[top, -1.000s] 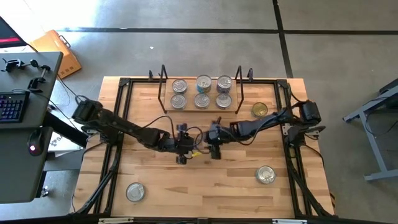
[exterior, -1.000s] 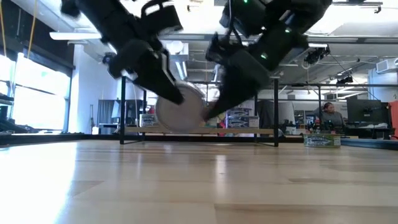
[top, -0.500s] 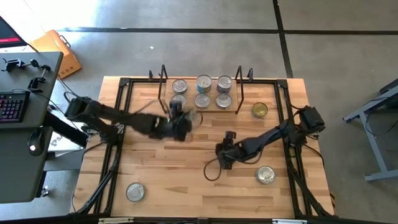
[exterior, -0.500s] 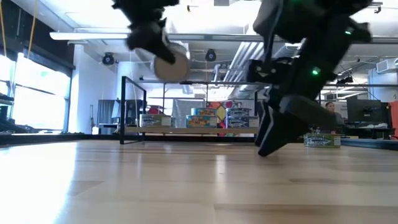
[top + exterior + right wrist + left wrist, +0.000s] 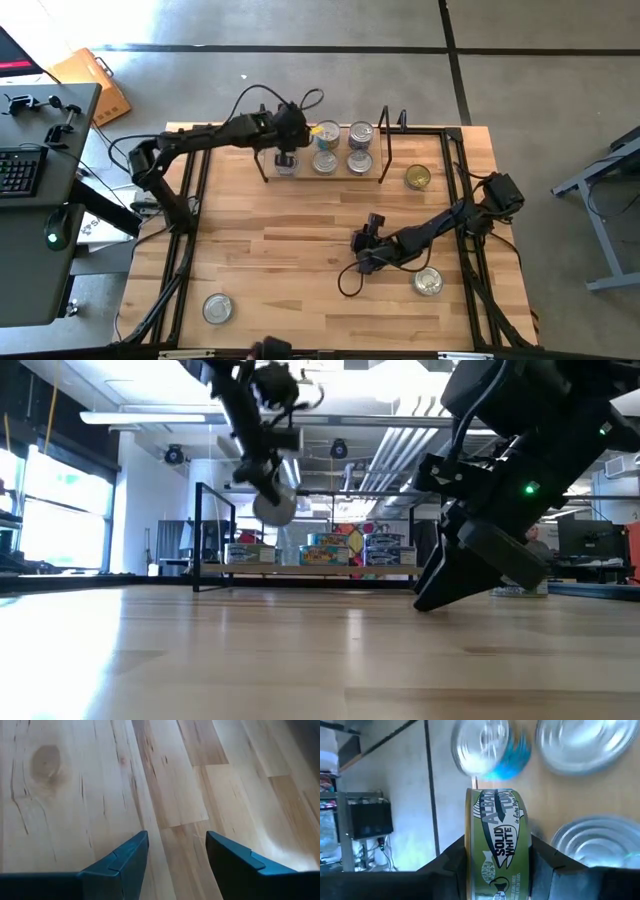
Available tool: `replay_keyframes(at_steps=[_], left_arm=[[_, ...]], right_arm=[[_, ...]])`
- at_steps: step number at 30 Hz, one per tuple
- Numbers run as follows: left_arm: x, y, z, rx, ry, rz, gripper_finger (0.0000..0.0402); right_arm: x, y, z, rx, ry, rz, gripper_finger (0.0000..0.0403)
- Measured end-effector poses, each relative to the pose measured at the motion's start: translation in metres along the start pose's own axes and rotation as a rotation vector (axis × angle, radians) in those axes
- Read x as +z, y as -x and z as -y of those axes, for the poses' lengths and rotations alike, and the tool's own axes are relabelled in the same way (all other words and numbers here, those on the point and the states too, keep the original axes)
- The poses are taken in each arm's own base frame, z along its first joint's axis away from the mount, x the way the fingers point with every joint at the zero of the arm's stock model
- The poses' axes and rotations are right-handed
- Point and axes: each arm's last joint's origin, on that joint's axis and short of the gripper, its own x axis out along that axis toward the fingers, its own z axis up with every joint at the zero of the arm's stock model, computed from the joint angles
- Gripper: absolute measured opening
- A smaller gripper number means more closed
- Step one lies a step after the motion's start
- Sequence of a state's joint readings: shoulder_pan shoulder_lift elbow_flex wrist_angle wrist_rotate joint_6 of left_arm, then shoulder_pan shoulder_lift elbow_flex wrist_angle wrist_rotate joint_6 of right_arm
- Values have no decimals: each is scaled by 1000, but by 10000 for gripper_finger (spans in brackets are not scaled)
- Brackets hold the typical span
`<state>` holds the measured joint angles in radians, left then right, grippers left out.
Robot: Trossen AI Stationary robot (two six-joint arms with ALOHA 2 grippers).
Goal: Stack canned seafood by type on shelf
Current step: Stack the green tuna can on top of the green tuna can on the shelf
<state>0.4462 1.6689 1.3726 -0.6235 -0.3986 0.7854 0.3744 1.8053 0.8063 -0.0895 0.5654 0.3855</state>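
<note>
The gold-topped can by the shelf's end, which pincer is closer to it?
Right. The right pincer hangs open over bare table, nearer the gold-topped can. The left pincer holds a green-labelled can above the shelf's far end.

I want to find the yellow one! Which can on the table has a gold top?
The gold-topped can, standing alone on the table just right of the shelf. The other loose cans and those on the shelf have silver tops.

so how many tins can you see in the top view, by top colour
silver-top tins: 7 (5 on the shelf, 2 on the table)
gold-top tin: 1
green-label tin held edge-on in the left gripper: 1
total: 9
</note>
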Motion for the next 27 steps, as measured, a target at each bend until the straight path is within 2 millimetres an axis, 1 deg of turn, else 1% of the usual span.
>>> replay_keyframes(at_steps=[4, 8, 13, 18, 20, 24, 27], left_arm=[[-16, -12, -12, 1, -21, -17, 119], [-26, -28, -14, -71, -39, -9, 119], [-34, -44, -15, -90, -32, -62, 119], [-34, -56, -12, -59, -39, -131, 121], [-33, -60, -11, -47, -38, -147, 135], [-33, -61, -7, -63, -9, -161, 166], [-30, -57, -5, -72, 1, -142, 178]], right_arm=[[0, 0, 0, 2, -3, 1, 197], [0, 0, 0, 3, -11, 5, 197], [1, -1, -1, 6, -10, 13, 197], [2, -1, -1, 5, -4, 19, 197], [2, -1, -1, 4, -4, 19, 197], [2, -1, -1, 4, -4, 19, 197], [2, -1, -1, 3, -1, 20, 197]])
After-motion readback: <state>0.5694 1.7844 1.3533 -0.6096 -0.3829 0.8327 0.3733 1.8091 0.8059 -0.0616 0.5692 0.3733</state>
